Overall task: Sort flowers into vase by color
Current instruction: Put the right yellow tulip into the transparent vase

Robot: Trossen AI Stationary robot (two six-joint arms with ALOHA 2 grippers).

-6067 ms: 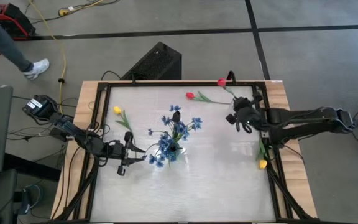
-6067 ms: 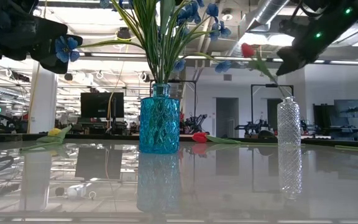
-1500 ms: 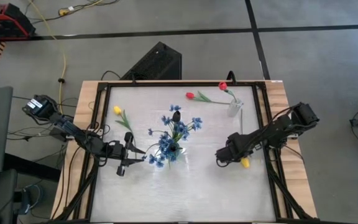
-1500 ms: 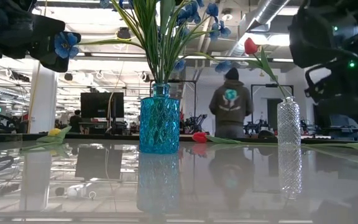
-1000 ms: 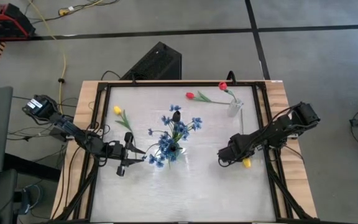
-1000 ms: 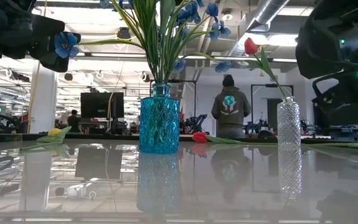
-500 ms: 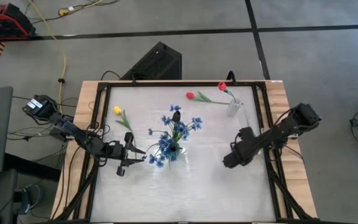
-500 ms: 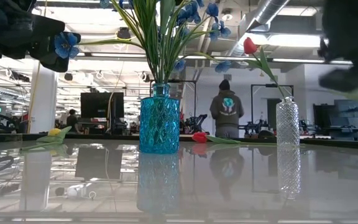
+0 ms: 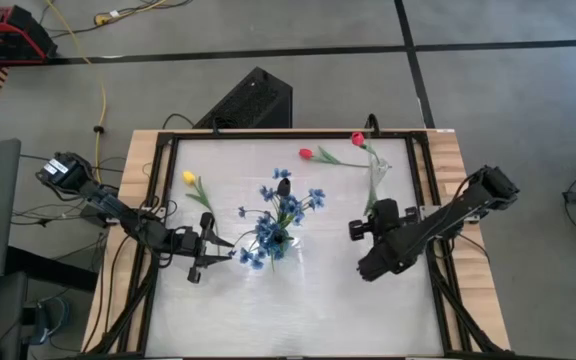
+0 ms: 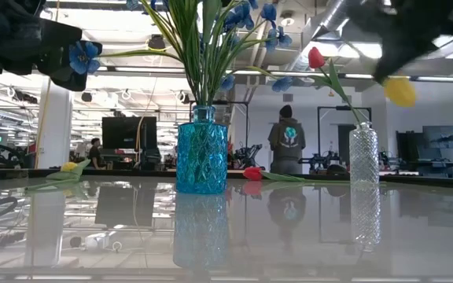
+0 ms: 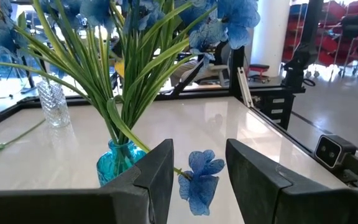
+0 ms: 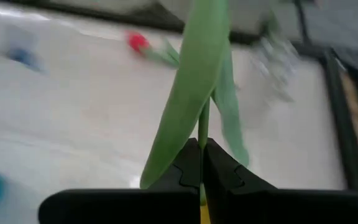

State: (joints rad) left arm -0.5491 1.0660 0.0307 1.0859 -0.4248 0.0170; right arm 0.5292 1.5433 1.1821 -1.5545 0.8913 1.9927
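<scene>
My right gripper [image 9: 365, 223] is raised over the right half of the table, shut on a yellow tulip. The tulip's head [image 10: 400, 90] shows in the air in the low view. My left gripper [image 9: 215, 250] waits open beside the blue vase [image 9: 274, 241], which holds the blue sprays [image 11: 123, 37]. One blue blossom [image 11: 201, 173] hangs between its fingers without touching them. A clear vase [image 9: 376, 172] near the far right holds one red tulip [image 9: 357, 138]. Another red tulip [image 9: 306, 154] and a second yellow tulip [image 9: 189, 178] lie flat on the table. My right gripper pinches the yellow tulip's green stem [image 12: 202, 127] between its two fingers, close to the yellow head [image 12: 201, 213]. The fingers lie across the stem. The long leaves [image 12: 191, 93] run on ahead of the fingertips. The flower is lifted clear of the table.
A black frame [image 9: 268, 133] rims the table, with wooden edges outside it. Bare tabletop lies along the near side [image 9: 298, 310]. A black box [image 9: 253, 100] stands on the floor past the far edge. In the low view a person [image 10: 289, 141] stands in the room beyond.
My right gripper has risen from the tabletop near the right edge, carrying the yellow tulip up with it. It has turned and shifted a little toward the far side and the clear vase. The tulip, which lay on the table, now hangs in the air.
</scene>
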